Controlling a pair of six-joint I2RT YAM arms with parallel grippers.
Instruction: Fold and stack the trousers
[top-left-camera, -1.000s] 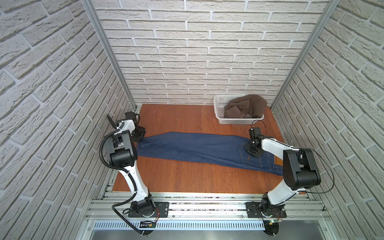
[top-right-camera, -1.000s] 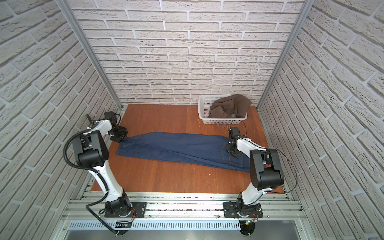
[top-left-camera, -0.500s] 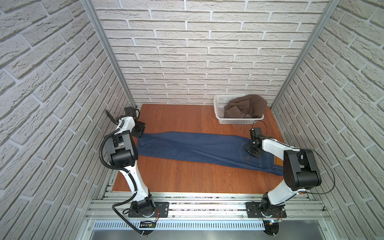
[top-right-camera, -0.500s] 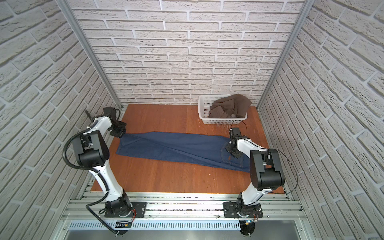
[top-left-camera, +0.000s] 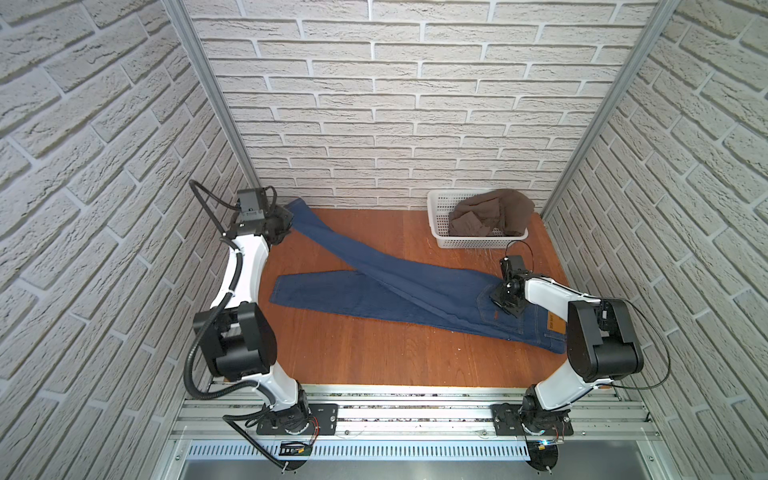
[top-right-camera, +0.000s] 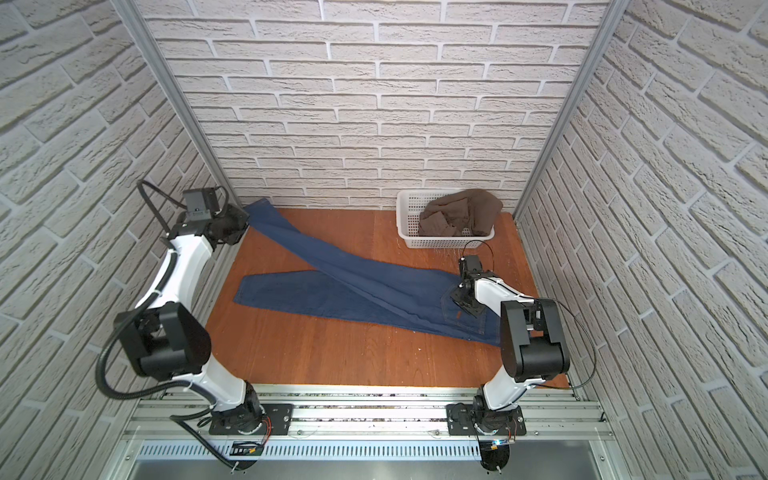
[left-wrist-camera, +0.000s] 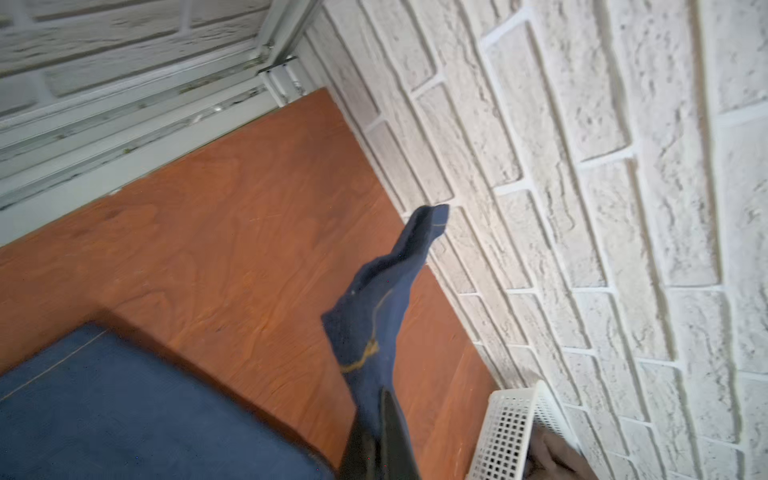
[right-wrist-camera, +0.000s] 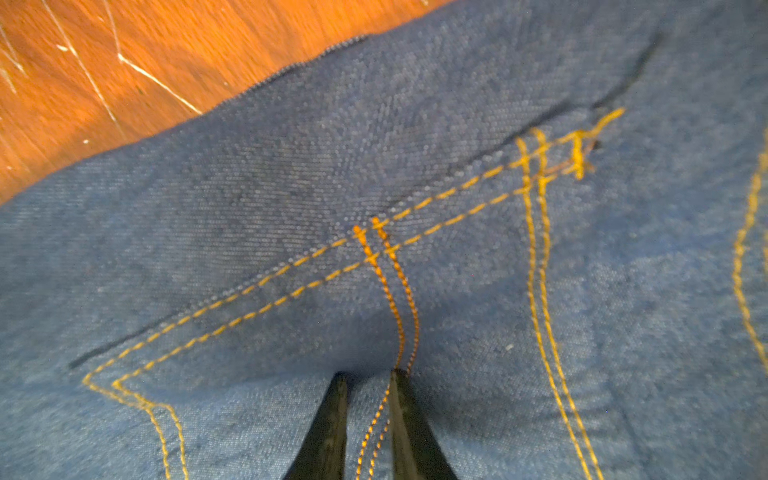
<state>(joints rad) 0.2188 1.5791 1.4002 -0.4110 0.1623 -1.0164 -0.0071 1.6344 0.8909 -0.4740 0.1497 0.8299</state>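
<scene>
Inside left pincer (left-wrist-camera: 376, 440), trousers (left-wrist-camera: 380, 303) cuff.

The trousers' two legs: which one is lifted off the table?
The leg stretched toward the back left corner, pinched in the shut left gripper; the other leg lies flat on the table.

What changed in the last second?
The left gripper closed on the end of the jeans' upper leg, lifted it and pulled it toward the back left corner, so the legs now splay apart. The lower leg stayed flat on the table. The right gripper stayed pinched on the seat, and the basket did not move.
</scene>
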